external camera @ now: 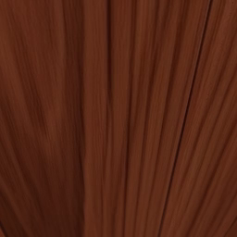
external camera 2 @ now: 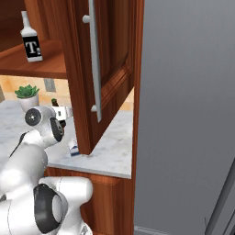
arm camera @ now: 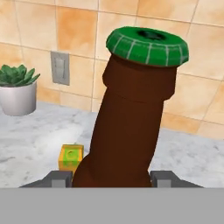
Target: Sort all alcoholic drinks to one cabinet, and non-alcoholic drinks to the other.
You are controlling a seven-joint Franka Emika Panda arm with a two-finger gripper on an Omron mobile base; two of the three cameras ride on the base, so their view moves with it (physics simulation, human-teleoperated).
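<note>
The claw (arm camera: 113,177) is pinching the brown beer bottle (arm camera: 127,118), dead centre of the hand view, its ribbed green cap tilted toward upper right. Smooth dark glass, rounded shoulder. In the right base view's upper left, the white slope-shouldered bottle (external camera 2: 31,39) with its black "T" label already stands on the lighter shelf board (external camera 2: 27,64) — one alcoholic drink sorted, I'd say. The yellow-orange juice carton (arm camera: 71,156) waits on the marbled worktop (arm camera: 30,144), lower left; the milk carton (external camera 2: 73,148) sits under the open wood-grain door (external camera 2: 112,69). Both cartons remain.
</note>
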